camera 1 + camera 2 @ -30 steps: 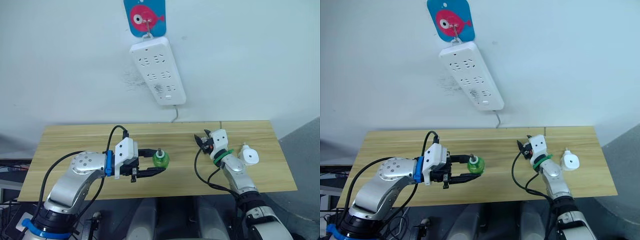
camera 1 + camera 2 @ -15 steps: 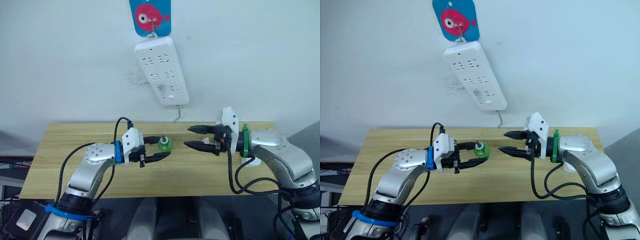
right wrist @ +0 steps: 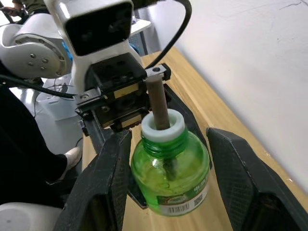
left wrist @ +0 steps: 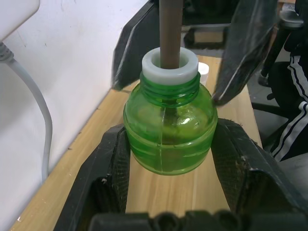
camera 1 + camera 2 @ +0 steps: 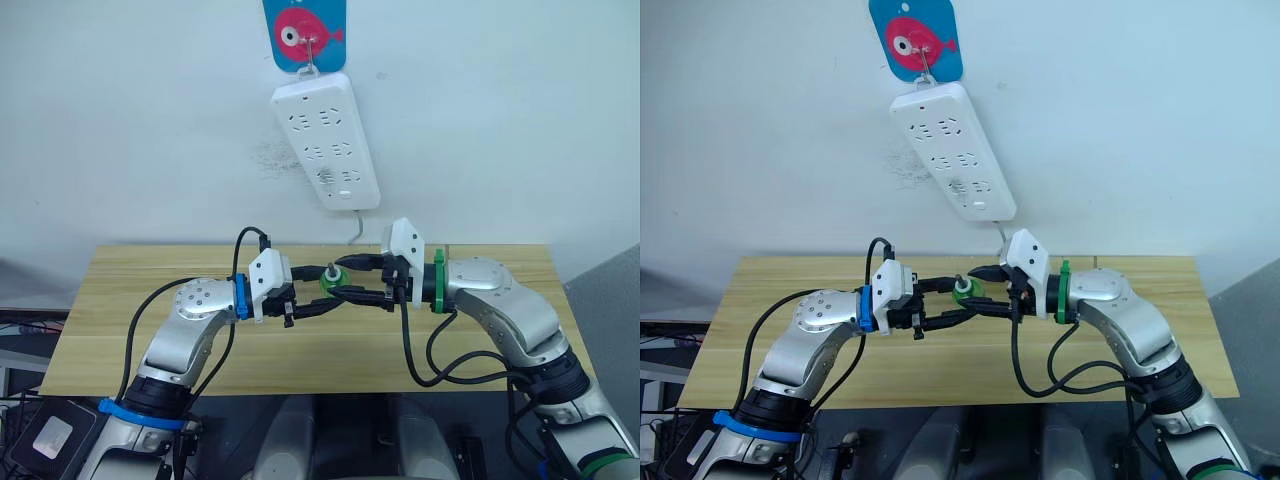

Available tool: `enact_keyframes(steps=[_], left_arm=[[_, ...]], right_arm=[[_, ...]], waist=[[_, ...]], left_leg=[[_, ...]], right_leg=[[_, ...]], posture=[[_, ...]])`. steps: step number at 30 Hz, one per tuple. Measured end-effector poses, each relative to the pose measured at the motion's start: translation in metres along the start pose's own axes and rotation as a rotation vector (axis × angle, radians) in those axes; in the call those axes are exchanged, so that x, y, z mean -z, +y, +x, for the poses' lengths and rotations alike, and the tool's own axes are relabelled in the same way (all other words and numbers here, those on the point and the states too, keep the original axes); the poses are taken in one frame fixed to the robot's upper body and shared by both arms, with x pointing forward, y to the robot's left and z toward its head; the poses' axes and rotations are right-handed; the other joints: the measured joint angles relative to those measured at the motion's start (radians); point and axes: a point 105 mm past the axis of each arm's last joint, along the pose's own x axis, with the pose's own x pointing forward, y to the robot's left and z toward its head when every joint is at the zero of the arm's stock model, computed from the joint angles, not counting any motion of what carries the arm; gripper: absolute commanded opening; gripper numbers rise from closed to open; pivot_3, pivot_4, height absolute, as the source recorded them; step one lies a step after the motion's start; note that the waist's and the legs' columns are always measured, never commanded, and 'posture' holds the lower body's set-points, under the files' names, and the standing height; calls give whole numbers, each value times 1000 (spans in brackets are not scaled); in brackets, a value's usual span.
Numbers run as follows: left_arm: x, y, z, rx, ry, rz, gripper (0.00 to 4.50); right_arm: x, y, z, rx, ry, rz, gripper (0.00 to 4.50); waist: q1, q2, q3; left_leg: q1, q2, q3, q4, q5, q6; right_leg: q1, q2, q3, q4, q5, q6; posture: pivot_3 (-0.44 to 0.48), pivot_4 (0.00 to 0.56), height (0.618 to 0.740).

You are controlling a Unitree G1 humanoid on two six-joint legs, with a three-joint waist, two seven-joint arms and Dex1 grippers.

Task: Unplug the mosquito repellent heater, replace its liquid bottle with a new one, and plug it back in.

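Note:
The new liquid bottle (image 4: pixel 168 125) is green and translucent, with a white collar and a brown wick standing up from the neck. My left gripper (image 5: pixel 326 288) is shut on its round body and holds it above the wooden table (image 5: pixel 150 290). My right gripper (image 5: pixel 978 291) faces it from the other side, open, with one finger (image 3: pixel 111 178) on each side of the bottle and a little apart from it. The mosquito repellent heater is hidden behind my right arm. The old bottle is out of view.
A long white power strip (image 5: pixel 325 140) hangs slanted on the wall above the table, under a blue card with a red fish (image 5: pixel 305 32). Its grey cable (image 4: pixel 36 108) drops behind the table's far edge. A small white round thing (image 4: pixel 204 69) sits beyond the bottle.
My right arm has swung left across the table until its open fingers bracket the bottle. My left gripper has kept hold of the bottle and shifted it slightly.

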Motion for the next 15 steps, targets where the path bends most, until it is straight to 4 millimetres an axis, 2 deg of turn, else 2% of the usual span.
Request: enact_keyframes(steps=[4, 7, 13, 15], left_arm=[[1, -1, 2, 2, -4, -24, 2193], [3, -1, 3, -2, 3, -38, 2193], [3, -1, 4, -5, -3, -49, 2193], [3, -1, 6, -8, -5, -67, 2906]], right_arm=[[-2, 1, 3, -1, -19, -1, 1825], [-3, 1, 2, -2, -29, -12, 859], [-3, 0, 0, 2, -38, 5, 856], [-1, -1, -2, 11, -42, 26, 856]], waist=[[-1, 0, 0], [-1, 0, 0], [-2, 0, 0], [-2, 0, 0]], left_leg=[[0, 0, 0, 0, 0, 0], [0, 0, 0, 0, 0, 0], [0, 0, 0, 1, 1, -1], [0, 0, 0, 1, 1, -1]], right_leg=[[0, 0, 0, 1, 0, 0], [0, 0, 0, 2, 0, 0], [0, 0, 0, 3, 0, 0], [0, 0, 0, 3, 0, 0]], posture=[[155, 226, 740], [153, 226, 740], [152, 225, 740], [152, 225, 740]])
